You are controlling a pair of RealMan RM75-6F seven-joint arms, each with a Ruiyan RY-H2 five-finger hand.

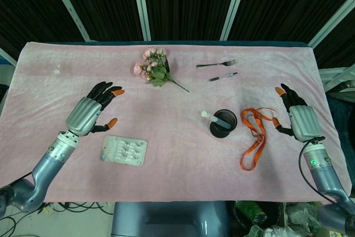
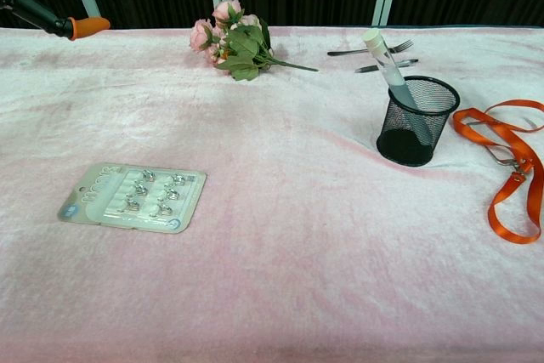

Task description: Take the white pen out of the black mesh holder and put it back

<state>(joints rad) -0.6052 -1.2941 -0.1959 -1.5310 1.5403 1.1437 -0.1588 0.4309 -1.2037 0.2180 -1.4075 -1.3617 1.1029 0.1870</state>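
Head view gives us the whole bench (image 1: 177, 154), draped in pink plush cloth, with dark curtains and pale metal posts behind it. At far left our left hand (image 1: 93, 110) hovers above the cloth, its orange-tipped fingers (image 1: 115, 91) spread and holding nothing. Just below it lies a blister card of small clips (image 1: 124, 151). Further along, a bunch of pink artificial roses (image 1: 154, 67) rests near the back edge, then a fork (image 1: 216, 64) and a dark pen (image 1: 223, 76) beside it. The white pen (image 2: 388, 64) stands tilted in the black mesh holder (image 2: 416, 121), its capped top leaning left over the rim; the chest view shows its pale barrel through the mesh. An orange lanyard (image 1: 254, 137) loops just right of the holder. Our right hand (image 1: 297, 116) hovers at the far right, fingers apart, empty.
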